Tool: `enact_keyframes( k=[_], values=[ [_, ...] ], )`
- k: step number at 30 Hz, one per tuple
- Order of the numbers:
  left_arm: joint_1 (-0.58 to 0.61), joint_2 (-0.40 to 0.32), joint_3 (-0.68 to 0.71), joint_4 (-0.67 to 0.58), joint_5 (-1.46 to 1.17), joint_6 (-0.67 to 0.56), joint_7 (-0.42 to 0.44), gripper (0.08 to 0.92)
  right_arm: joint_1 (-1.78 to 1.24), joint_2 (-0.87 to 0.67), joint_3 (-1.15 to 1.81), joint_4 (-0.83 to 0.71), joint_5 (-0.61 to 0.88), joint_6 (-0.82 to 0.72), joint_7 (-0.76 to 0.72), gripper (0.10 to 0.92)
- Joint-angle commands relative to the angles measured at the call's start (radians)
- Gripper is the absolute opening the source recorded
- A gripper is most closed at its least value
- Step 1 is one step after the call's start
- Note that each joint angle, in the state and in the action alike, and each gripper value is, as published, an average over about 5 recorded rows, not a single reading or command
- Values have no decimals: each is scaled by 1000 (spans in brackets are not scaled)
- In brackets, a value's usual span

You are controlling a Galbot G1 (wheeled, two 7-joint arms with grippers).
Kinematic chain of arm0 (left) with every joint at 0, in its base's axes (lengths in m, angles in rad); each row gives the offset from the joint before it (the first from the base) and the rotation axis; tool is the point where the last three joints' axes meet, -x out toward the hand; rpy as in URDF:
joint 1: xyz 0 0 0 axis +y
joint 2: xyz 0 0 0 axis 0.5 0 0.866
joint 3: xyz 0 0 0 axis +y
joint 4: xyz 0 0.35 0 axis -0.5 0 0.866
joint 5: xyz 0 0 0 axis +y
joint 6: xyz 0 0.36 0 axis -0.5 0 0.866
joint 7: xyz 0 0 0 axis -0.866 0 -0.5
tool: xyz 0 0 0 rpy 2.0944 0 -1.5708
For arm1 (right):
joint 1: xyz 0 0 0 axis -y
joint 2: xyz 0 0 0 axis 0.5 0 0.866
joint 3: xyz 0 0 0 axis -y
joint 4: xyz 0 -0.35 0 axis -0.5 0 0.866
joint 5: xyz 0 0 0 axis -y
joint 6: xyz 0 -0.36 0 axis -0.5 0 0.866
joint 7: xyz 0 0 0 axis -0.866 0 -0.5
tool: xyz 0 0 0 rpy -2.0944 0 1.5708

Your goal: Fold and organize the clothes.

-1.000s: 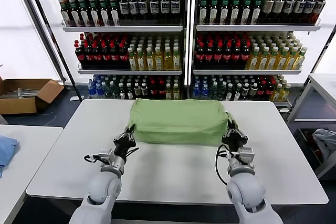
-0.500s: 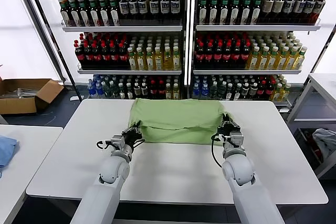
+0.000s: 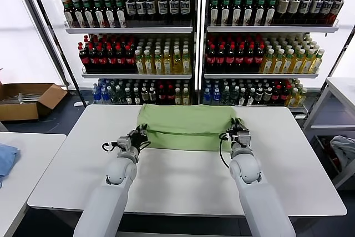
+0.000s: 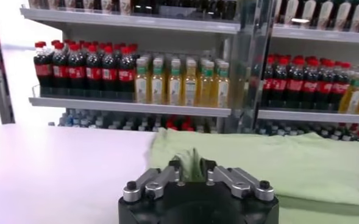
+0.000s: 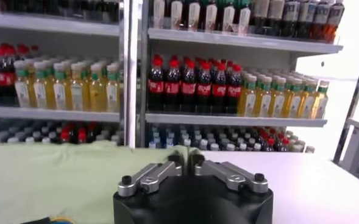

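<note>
Both my arms reached forward over the white table (image 3: 183,181); left gripper (image 3: 140,135) and right gripper (image 3: 237,129) released the folded green shirt's (image 3: 186,126) near corners, before bottle shelves (image 3: 188,48).

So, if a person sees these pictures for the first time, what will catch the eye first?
Probably the folded light green shirt lying at the far middle of the white table, with the left gripper at its left edge and the right gripper at its right edge. Behind the table, tall shelves of bottles with red, yellow and green contents fill the background.
</note>
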Motion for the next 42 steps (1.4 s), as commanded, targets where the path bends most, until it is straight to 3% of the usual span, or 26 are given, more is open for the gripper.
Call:
enact_keyframes(
  k=[1,11,16,26,42],
  values=[
    [32,8,0,-107,8,28,-21,404,18,23,2,41,157,3,46,477],
    [97,18,-12,-156,14,61,-16,690,16,23,6,73,148,-71,122,760],
    [119,14,-15,-171,17,69,-17,807,41,34,3,68,193,-93,154,819],
    [147,38,-29,-197,17,89,-9,823,-131,-71,33,247,127,-193,181,823],
    [126,29,-3,-150,58,127,-18,823,-171,-135,20,206,72,-239,162,823]
  ],
)
